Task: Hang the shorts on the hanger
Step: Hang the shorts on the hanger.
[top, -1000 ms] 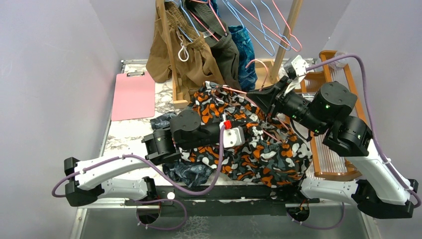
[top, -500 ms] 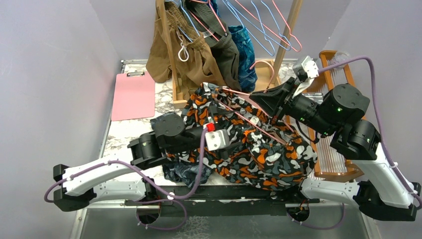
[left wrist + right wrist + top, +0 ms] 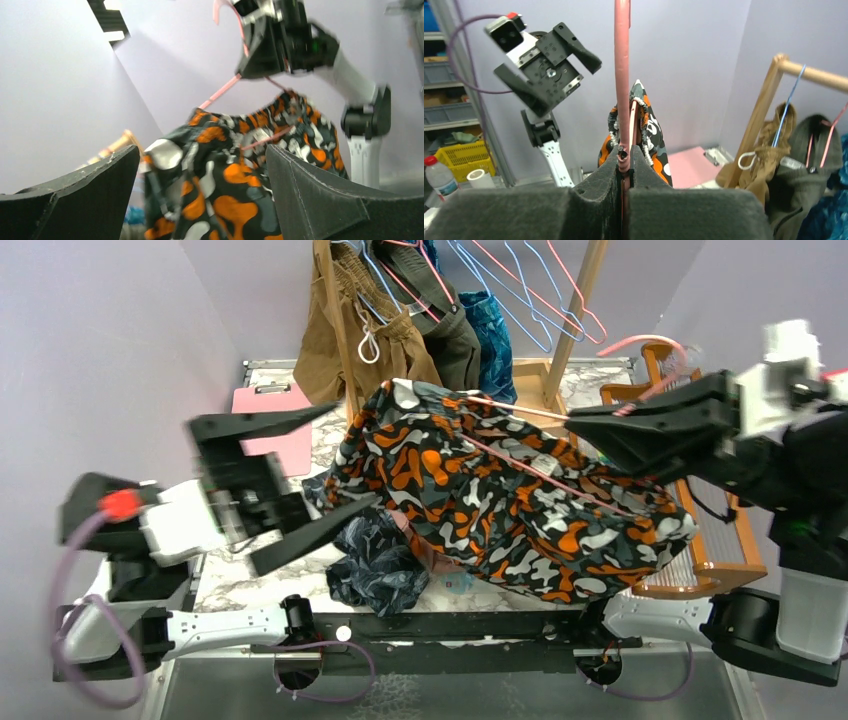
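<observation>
Your left tool [image 3: 353,453] is raised above the marble surface [image 3: 240,590]. Its two dark fingers are spread wide and hold nothing. A pink clipboard [image 3: 258,400] lies behind its upper finger.

Just in front of this tool's fingertips hang the shorts [image 3: 500,490], dark cloth printed with orange, white and grey blobs. From the left wrist view, the shorts [image 3: 220,185] fill the gap beyond the open fingers. You cannot tell whether the lower fingertip touches the cloth. A crumpled heap of dark navy cloth [image 3: 375,570] lies on the surface below and between the tool and the shorts.

The shorts are draped over the hanger [image 3: 520,411], a thin pink wire running through the waistband towards your right tool [image 3: 575,425].

Your right tool is pressed together, pinching the pink wire at the hanger's neck. The hook curves up above the tool. From the right wrist view, the wire [image 3: 622,75] rises straight out from between the closed pads [image 3: 594,200], and the shorts [image 3: 644,130] hang just beyond the fingertips.
</observation>
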